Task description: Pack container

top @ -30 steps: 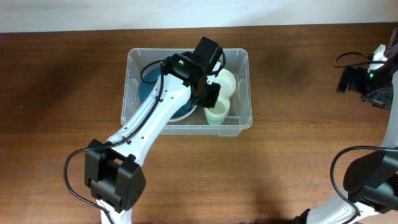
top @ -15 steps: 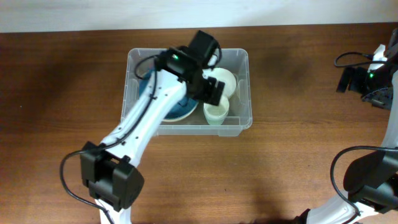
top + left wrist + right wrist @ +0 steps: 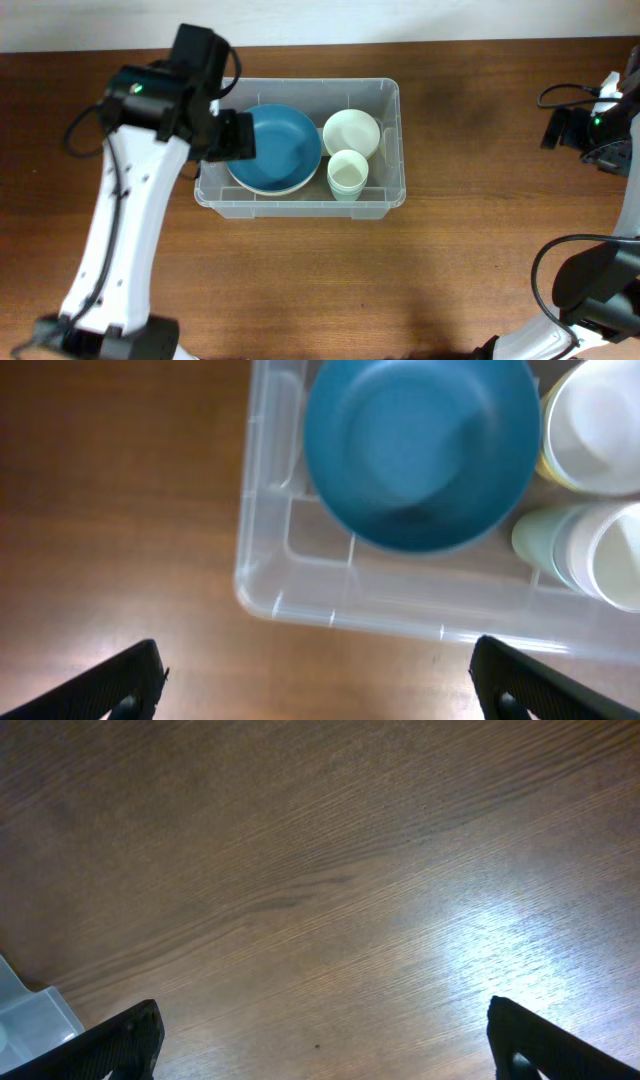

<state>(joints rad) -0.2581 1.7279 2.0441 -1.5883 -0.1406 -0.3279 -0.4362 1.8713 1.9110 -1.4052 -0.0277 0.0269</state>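
Left hand withdrawn, one container, one blue bowl

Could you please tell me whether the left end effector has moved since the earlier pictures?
Yes: the left end effector went left, from above the cup to the left wall of the container.

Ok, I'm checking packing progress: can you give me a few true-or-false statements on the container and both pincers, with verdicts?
1. The blue bowl lies inside the container. True.
2. The left pincer is shut on the blue bowl. False: it is open and holds nothing.
3. The pale green cup stands on the table outside the container. False: it is inside, beside the blue bowl.
4. The right pincer is open above bare wood. True.
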